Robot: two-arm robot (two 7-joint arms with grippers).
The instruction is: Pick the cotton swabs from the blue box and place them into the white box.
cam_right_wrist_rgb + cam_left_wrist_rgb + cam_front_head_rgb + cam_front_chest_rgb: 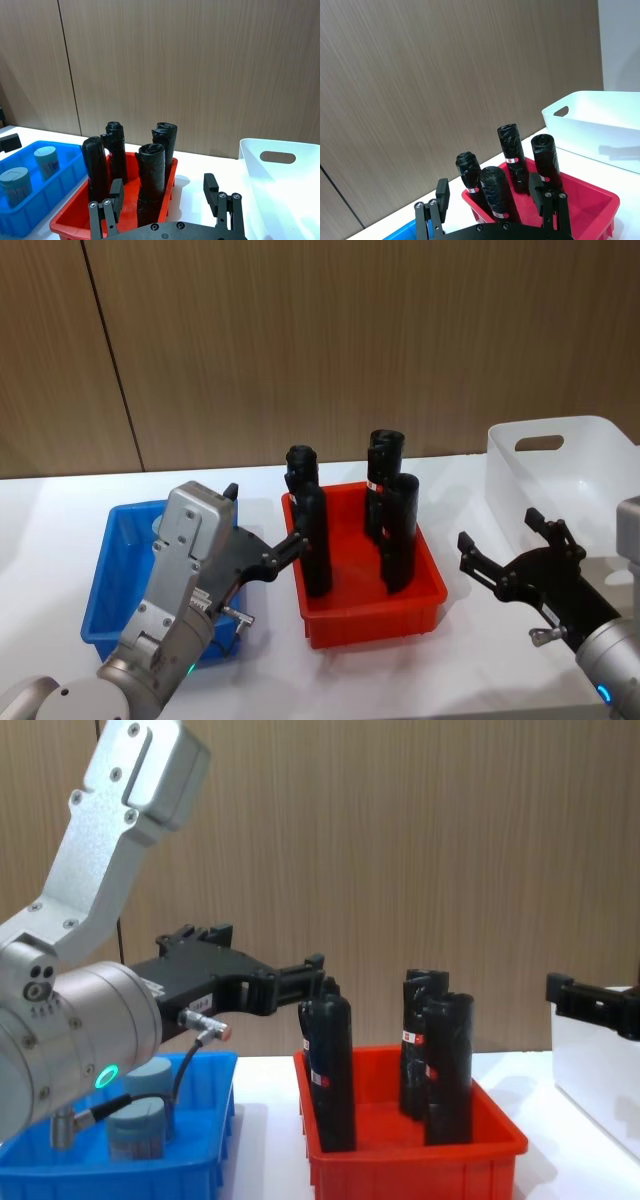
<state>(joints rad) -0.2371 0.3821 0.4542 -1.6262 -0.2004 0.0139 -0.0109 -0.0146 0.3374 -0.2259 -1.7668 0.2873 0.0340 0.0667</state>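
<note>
I found the left gripper (262, 520) spread open and empty above the blue box (108, 580). The cotton swabs (47, 161) stood upright inside, below it and leftward. The right gripper (500, 530), likewise open, sat farther off beside the white box (600, 435).

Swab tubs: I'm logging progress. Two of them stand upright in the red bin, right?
No. The right wrist view shows the two swab tubs standing upright in the blue bin; the red bin holds black rolls.
</note>
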